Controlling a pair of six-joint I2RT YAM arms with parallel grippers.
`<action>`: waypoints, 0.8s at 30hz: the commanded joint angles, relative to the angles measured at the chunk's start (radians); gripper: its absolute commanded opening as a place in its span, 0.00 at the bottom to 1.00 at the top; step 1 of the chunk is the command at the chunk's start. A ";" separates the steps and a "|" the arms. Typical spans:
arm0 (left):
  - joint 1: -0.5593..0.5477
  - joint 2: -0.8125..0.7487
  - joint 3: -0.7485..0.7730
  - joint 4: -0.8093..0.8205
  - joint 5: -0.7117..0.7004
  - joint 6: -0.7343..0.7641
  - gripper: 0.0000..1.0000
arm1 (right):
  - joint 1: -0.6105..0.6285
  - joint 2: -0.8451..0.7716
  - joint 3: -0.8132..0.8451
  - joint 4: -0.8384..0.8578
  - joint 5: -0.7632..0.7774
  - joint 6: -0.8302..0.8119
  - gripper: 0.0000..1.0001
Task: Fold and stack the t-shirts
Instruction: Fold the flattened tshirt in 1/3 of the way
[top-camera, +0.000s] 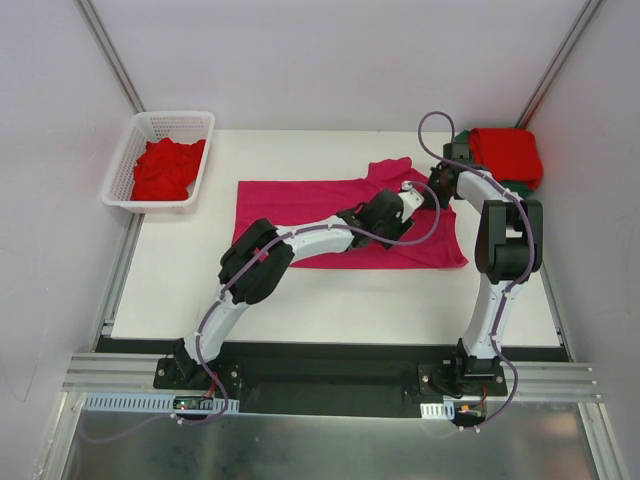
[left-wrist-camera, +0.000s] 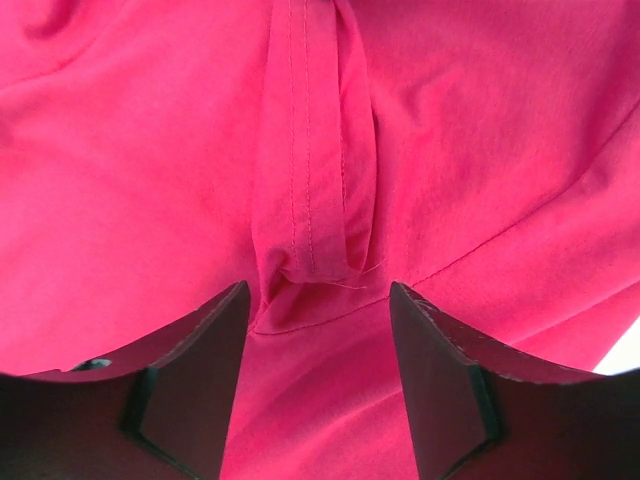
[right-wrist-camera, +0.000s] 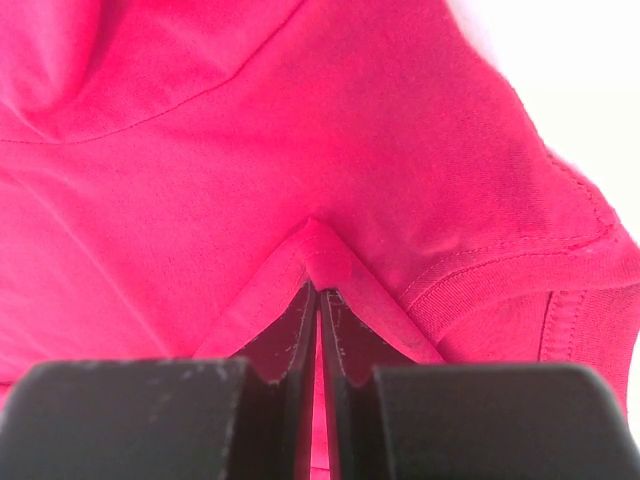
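left gripper (left-wrist-camera: 318, 292) has its jaws set moderately apart and holds nothing. its fingers (left-wrist-camera: 200, 380) straddle a raised, stitched hem fold of the magenta t-shirt (top-camera: 300, 205); the fold runs into the gap, and no contact with the finger tips is visible. right gripper (right-wrist-camera: 318, 292) is closed and pinches a peaked fold of the same shirt beside a sleeve seam.

in the top view both grippers meet over the shirt's 2 o'clock area, just below the sleeve that projects toward 12 o'clock. the magenta t-shirt lies spread near the middle of the white table (top-camera: 300, 300), with its long axis from 9 to 3 o'clock and wrinkles under the left arm.

at 10 o'clock from the shirt, apart from it, a white lattice basket (top-camera: 172, 118) sits at the table's far left corner and holds a crumpled red t-shirt (top-camera: 165, 168). at 2 o'clock, at the far right corner, a folded red t-shirt (top-camera: 508, 152) rests on a dark green t-shirt (top-camera: 462, 142). the right arm's elbow stands at 3 o'clock of the magenta shirt.
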 joint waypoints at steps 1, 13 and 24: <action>-0.002 0.012 0.040 0.016 -0.017 0.011 0.55 | -0.009 0.000 0.034 0.002 -0.009 -0.001 0.07; -0.002 0.011 0.046 0.016 -0.037 0.017 0.04 | -0.009 0.005 0.033 -0.001 -0.012 -0.001 0.06; -0.001 -0.025 0.050 0.016 -0.031 0.017 0.36 | -0.009 -0.003 0.034 -0.001 -0.012 -0.001 0.06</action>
